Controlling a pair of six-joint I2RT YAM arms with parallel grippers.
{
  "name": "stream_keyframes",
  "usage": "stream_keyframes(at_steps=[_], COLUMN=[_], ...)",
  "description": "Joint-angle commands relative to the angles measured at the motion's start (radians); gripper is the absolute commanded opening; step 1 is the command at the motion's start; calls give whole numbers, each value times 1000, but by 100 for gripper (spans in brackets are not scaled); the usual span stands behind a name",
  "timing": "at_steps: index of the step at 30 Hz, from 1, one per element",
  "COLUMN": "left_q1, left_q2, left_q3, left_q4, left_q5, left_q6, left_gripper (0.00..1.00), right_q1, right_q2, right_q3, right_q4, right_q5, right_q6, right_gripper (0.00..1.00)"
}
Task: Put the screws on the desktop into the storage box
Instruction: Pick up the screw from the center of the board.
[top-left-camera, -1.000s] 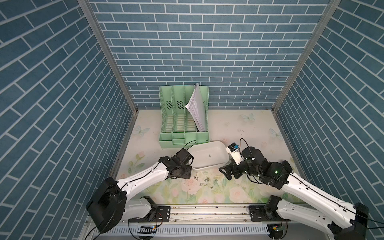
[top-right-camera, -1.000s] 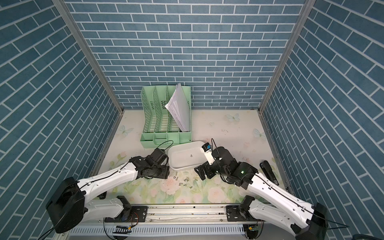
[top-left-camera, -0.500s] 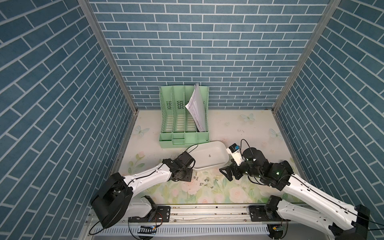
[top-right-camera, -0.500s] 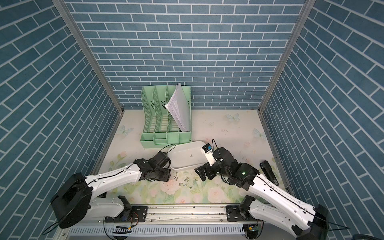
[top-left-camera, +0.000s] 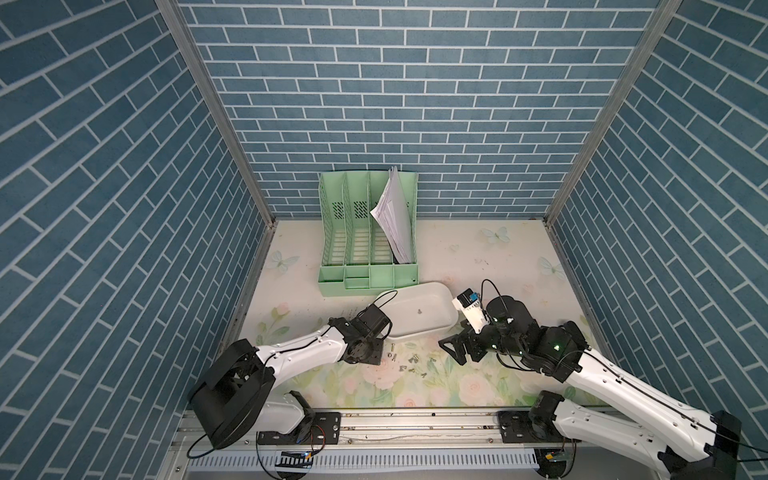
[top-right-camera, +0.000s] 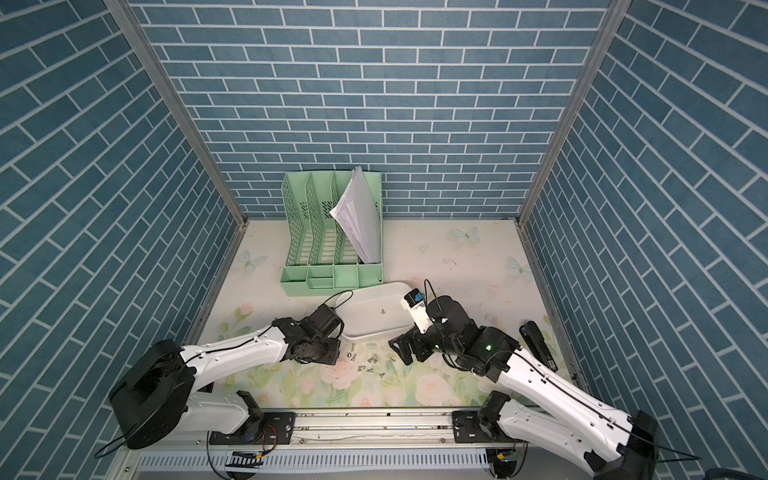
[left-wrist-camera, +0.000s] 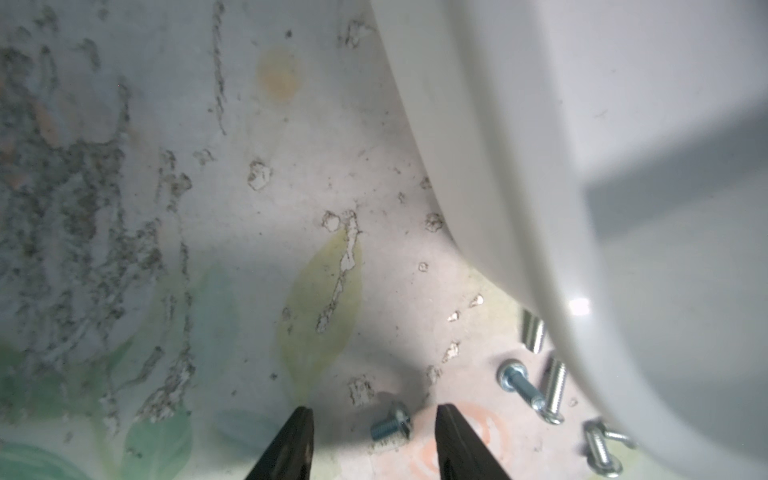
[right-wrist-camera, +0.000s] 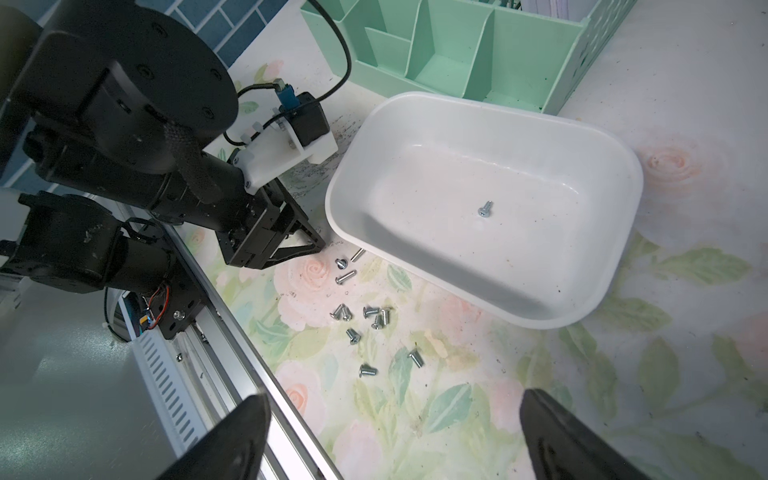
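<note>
Floral desktop (left-wrist-camera: 249, 291): left gripper (left-wrist-camera: 374, 409) dropped, jaws narrowing astride one screw (left-wrist-camera: 392, 424), unclamped; right gripper (right-wrist-camera: 395, 397) wide apart. Pick imminent.

Blue brick walls (top-left-camera: 415, 104) are rising on three sides while a green organiser (top-left-camera: 365, 283) is standing mid-frame.
</note>
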Motion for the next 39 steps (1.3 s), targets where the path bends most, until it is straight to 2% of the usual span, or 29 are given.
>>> stream_keyframes(at_steps=[1,12,36,39], left_q1=[-14,-28,-30,-30], left_q2=[5,20,44,41], left_q3=[-6,-4,13,14], left_q4=[-11,-17,-28,-31], left_q5=[-15,-15,-24,-29], left_q6=[1,-1,8,7], left_gripper=[51,45,21,20], right_q1=[-3,-3,-3,-3], right_q2=[-16,-24,-4,-4], right_q3=[-8,-14,-17,-19], right_q4=[-28,-26,-19,-18], right_q5=[1,9,14,14], right_q6=[13,15,5,5], right_gripper=[98,98,98,98])
